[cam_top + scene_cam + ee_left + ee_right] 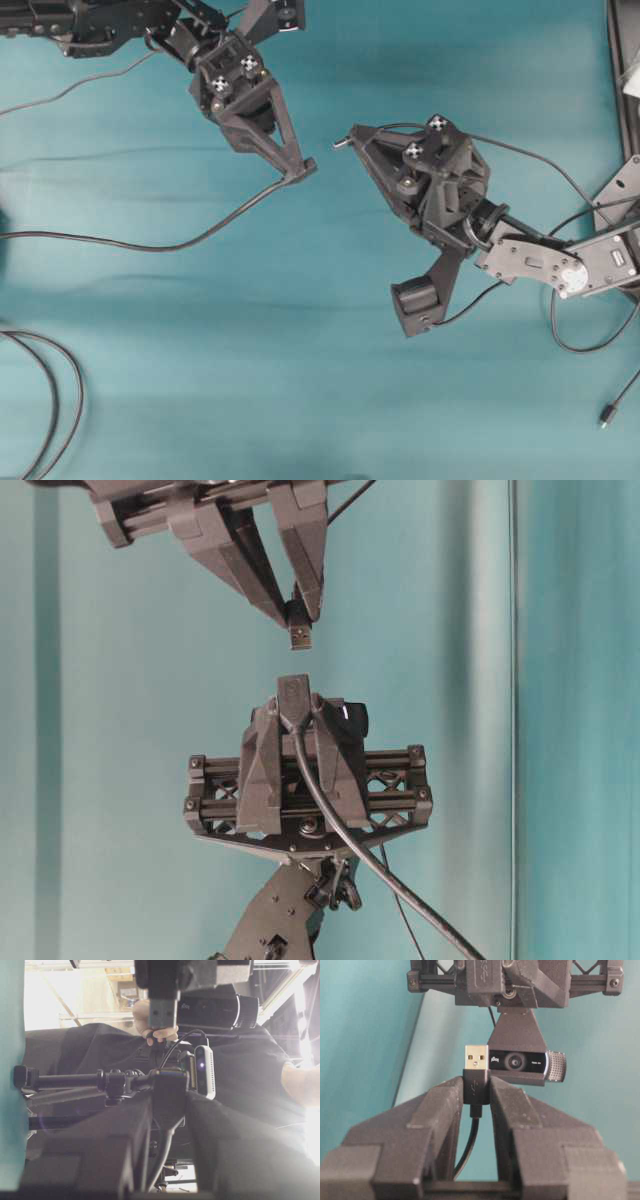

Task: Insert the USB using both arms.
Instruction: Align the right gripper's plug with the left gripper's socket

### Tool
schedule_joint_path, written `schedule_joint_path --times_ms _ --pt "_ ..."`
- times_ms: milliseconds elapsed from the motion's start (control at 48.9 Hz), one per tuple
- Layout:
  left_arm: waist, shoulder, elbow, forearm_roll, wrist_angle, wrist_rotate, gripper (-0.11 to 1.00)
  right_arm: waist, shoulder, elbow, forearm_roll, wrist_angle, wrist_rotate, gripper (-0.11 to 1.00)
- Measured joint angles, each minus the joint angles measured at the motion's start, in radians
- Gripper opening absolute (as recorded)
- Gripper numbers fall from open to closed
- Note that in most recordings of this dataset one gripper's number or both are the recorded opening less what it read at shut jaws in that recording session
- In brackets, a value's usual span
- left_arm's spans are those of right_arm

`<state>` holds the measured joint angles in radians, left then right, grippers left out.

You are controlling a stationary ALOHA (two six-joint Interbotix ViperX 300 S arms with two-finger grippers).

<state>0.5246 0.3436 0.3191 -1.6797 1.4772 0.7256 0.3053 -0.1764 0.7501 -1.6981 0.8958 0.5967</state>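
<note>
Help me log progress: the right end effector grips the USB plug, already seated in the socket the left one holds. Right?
Not seated. The table-level view shows a gap between the USB plug in the right end effector and the socket held by the left end effector.

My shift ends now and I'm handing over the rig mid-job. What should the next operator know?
Right gripper: shut on the USB plug, metal end sticking out toward the other arm.
Left gripper: shut on the socket at the end of the other cable.
Done: both ends are picked up, facing each other and roughly lined up.
Left: a gap remains between them; close it and push the plug in.
</note>
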Motion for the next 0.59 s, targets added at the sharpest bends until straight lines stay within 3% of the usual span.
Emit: schedule_joint_path --times_ms 593 --pt "-0.002 0.003 0.002 0.002 -0.011 0.002 0.22 0.005 0.025 -0.021 0.000 -0.021 0.000 0.19"
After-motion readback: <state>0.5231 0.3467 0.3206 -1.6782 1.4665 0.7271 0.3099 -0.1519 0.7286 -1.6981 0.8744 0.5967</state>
